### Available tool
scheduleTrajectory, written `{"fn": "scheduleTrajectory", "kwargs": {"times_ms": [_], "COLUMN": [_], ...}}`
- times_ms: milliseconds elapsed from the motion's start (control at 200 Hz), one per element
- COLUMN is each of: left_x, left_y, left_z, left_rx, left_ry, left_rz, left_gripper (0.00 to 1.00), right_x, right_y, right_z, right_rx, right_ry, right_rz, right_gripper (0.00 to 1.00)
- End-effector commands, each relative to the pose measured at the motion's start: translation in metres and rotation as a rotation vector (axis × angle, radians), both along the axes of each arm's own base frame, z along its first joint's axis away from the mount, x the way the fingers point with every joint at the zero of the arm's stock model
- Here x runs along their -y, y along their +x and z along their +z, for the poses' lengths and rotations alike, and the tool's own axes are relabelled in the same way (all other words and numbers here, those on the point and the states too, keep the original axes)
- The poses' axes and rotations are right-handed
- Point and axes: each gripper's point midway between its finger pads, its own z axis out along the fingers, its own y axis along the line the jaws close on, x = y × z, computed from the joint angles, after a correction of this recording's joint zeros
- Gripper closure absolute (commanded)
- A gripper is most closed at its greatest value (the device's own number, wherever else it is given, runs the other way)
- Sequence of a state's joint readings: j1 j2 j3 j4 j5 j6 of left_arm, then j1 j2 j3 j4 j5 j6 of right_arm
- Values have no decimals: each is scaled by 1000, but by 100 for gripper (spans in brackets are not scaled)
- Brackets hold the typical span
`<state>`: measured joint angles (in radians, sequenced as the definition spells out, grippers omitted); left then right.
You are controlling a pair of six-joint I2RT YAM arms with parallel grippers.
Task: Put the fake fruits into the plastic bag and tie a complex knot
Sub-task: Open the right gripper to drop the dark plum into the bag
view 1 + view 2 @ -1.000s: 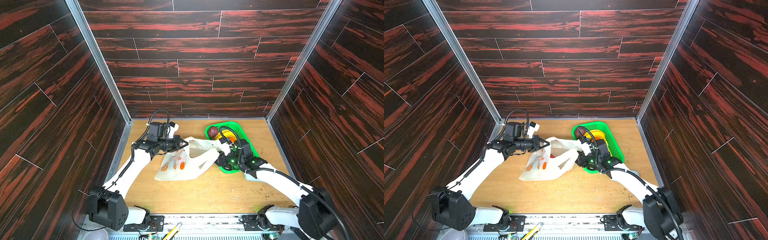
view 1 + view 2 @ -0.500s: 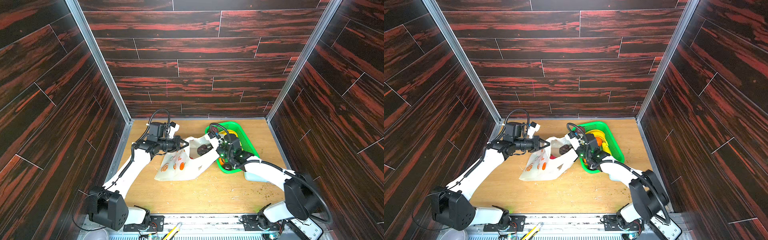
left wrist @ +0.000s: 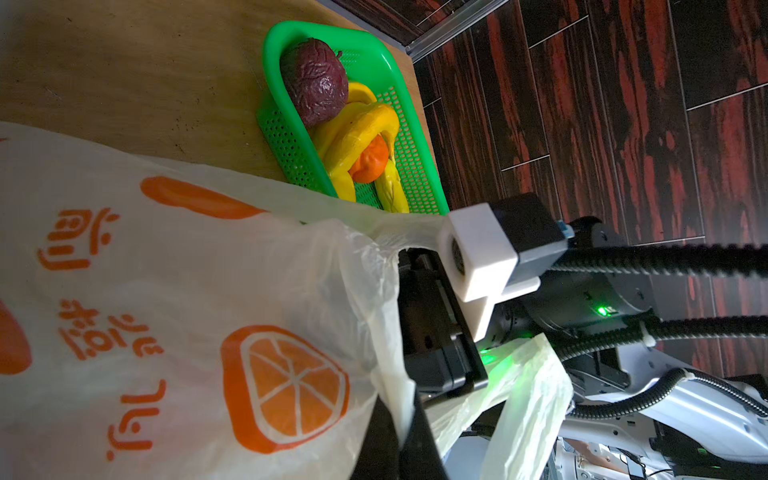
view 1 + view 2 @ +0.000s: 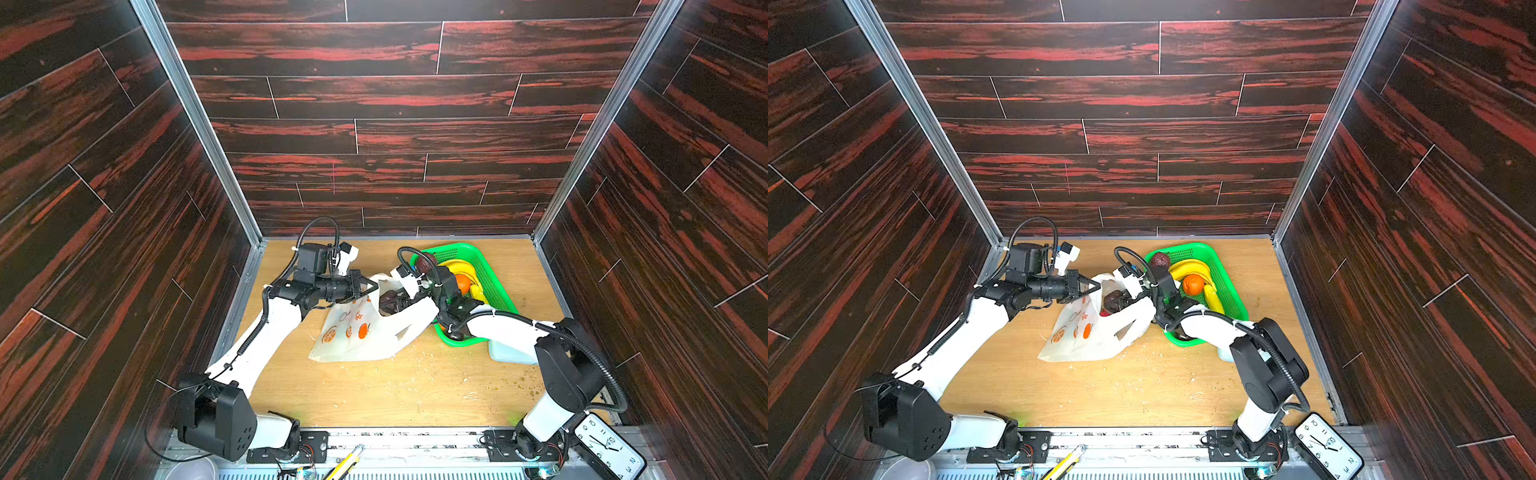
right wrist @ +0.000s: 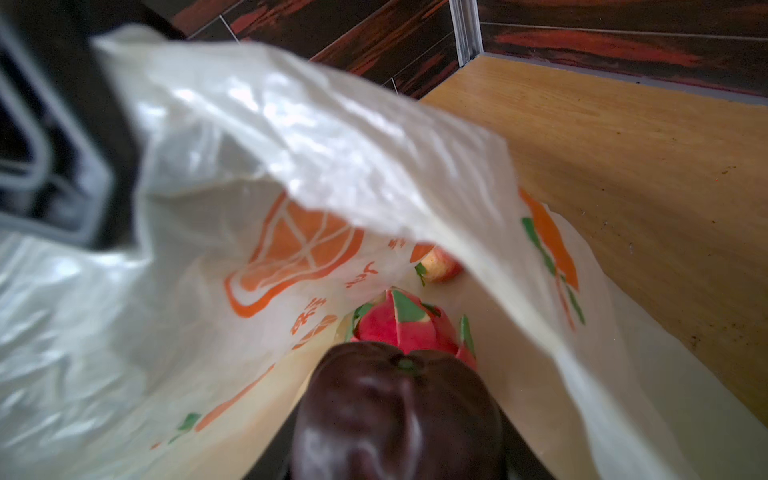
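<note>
You are running two matching arms, left arm and right arm, each wearing white link shells and black joint housings. Black corrugated cable is trailing past the white-and-black wrist camera block. A green status light is glowing. The left gripper is showing black fingers.

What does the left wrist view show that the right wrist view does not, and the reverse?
Only the left wrist view shows the green basket with a wrinkled purple fruit, bananas and an orange. Only the right wrist view shows the inside of the plastic bag: a pink dragon fruit and a smooth dark purple fruit. Both show the bag's printed orange slice and the wooden table.
</note>
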<state>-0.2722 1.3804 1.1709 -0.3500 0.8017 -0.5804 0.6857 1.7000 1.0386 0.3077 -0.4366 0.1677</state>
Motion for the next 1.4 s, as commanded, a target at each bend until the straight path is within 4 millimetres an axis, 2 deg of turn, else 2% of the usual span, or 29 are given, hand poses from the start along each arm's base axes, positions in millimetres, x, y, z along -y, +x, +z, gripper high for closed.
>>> {"fn": "scheduleTrajectory", "kwargs": {"times_ms": [0,170,301,566,706,1217,1398], "left_x": [-1,-1,-2,-4,-5,-6,-7], "left_y": [2,2,3,5,4,3,1], "left_z": [3,2,3,7,5,4,3], "left_rx": [16,13,17,27,24,28,25], "left_ry": [-2,2,5,13,16,20,22], "left_rz": [5,6,13,29,32,39,39], "left_gripper": [100,100,100,100,100,100,100], "right_x": [-6,-9,-7,-5,0,22,36], "right_y": [6,3,13,19,22,11,5], "right_z": [1,-1,-7,-5,-6,0,-7], "right_rx": [3,-16,-21,-18,-8,12,9], "right_ry": [10,20,-15,-20,-37,-61,-91], "right_rz": [-11,5,-46,-80,-113,-169,-200], "right_gripper": [48,47,47,29,24,24,33]}}
